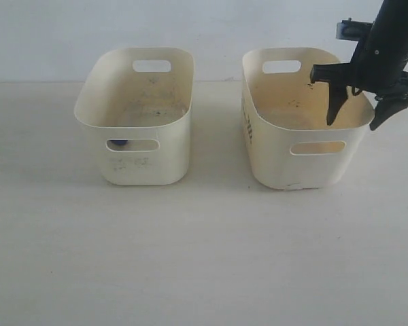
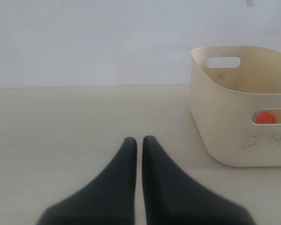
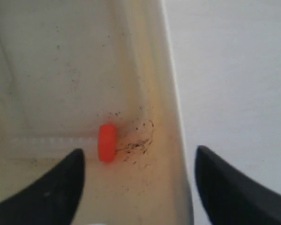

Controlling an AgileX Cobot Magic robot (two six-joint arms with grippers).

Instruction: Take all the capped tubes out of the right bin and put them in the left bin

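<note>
My right gripper (image 1: 355, 122) hangs open over the right bin (image 1: 302, 146), one finger inside it and one outside its right wall. In the right wrist view, a clear tube with an orange-red cap (image 3: 107, 142) lies on the yellowish, speckled floor of the right bin (image 3: 145, 197), close to the right gripper (image 3: 138, 152). The left bin (image 1: 132, 166) shows a blue cap (image 1: 120, 142) through its front handle cutout. My left gripper (image 2: 139, 139) is shut and empty above the table, left of the left bin (image 2: 225, 136), where an orange cap (image 2: 265, 117) shows through the cutout.
Both bins stand side by side on a pale table (image 1: 204, 258) in front of a white wall. A column of dark marks (image 1: 248, 125) runs down the right bin's left side wall. The left arm is outside the exterior view.
</note>
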